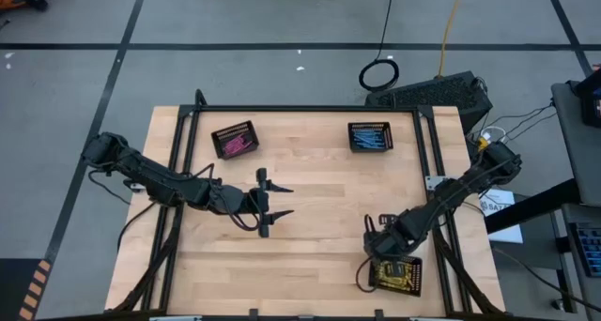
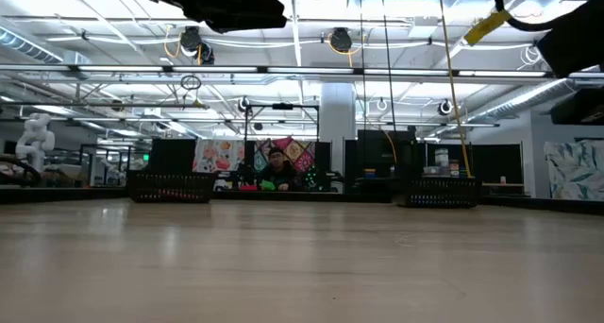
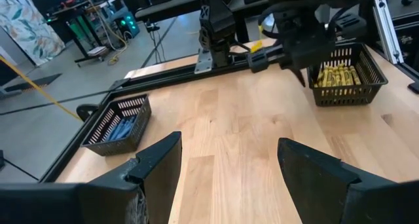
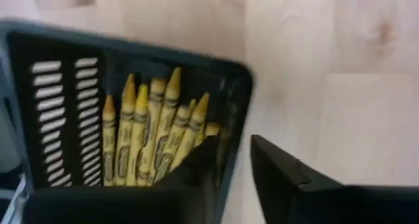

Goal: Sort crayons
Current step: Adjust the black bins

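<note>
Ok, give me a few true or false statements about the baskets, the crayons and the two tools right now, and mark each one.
1. The yellow crayons lie in a basket. True.
2. The left tool is shut on a crayon. False: it is open and empty over bare table.
3. The right tool is by the yellow basket. True.
4. The blue basket sits at the table's left. False: it is on the right; the pink basket is on the left.
5. Loose crayons lie mid-table. False: none show there.
</note>
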